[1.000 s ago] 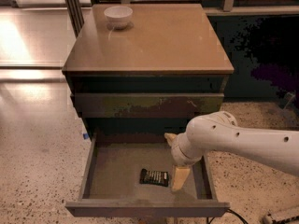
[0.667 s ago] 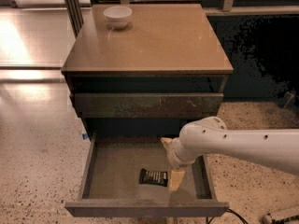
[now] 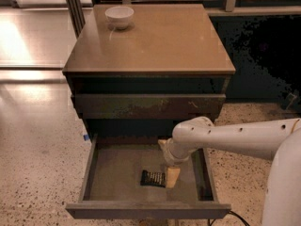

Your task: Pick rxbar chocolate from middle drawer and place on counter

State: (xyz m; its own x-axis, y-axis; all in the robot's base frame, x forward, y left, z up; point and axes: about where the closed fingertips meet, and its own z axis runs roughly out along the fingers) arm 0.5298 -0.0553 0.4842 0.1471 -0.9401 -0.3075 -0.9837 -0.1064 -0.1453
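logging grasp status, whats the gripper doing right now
Gripper: low in the open shallow grey-floored middle drawer, beside the small flat black-wrapped rxbar chocolate; open, holding nothing.

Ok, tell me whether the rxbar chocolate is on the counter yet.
No, the rxbar chocolate lies on the floor of the open middle drawer, beside the gripper; the counter holds a white bowl.

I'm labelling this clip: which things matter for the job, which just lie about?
Job: rxbar chocolate, in the open middle drawer; counter; end effector, inside the drawer at the bar's right end.
Lying about: white bowl, on the counter's back-left corner; scuffed drawer front.
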